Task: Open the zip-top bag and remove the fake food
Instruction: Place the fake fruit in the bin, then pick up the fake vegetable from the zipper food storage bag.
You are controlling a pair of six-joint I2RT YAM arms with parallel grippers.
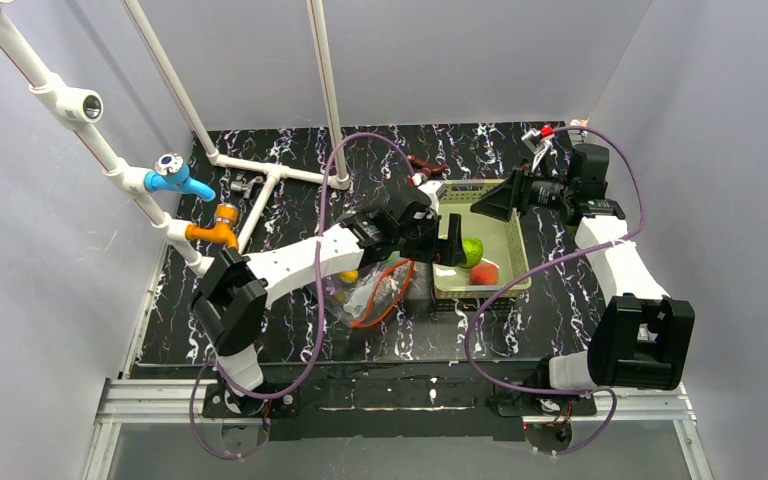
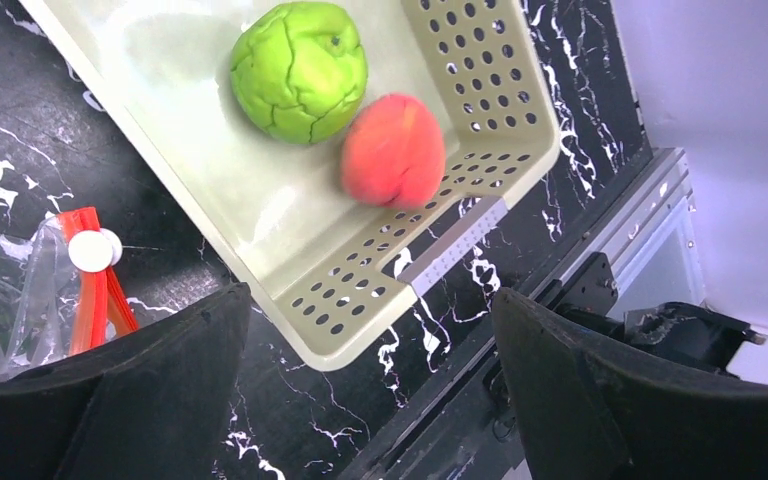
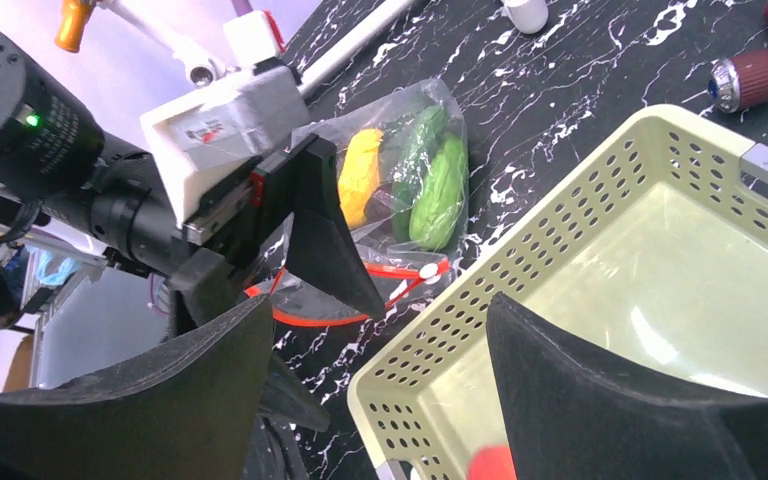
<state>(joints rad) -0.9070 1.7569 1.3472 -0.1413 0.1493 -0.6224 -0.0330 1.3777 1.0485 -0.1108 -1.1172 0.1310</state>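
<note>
Left gripper has its jaws spread wide with nothing in them, over a corner of the pale yellow-green perforated plastic basket. A bumpy green round fruit and a red-orange peach sit touching inside it. Right gripper is spread and empty too, over the basket. The clear crinkly zip-top bag lies just left of the basket, centre of the top view, with a yellow piece and a green cucumber inside.

Pale grey walls enclose a black marbled table.
</note>
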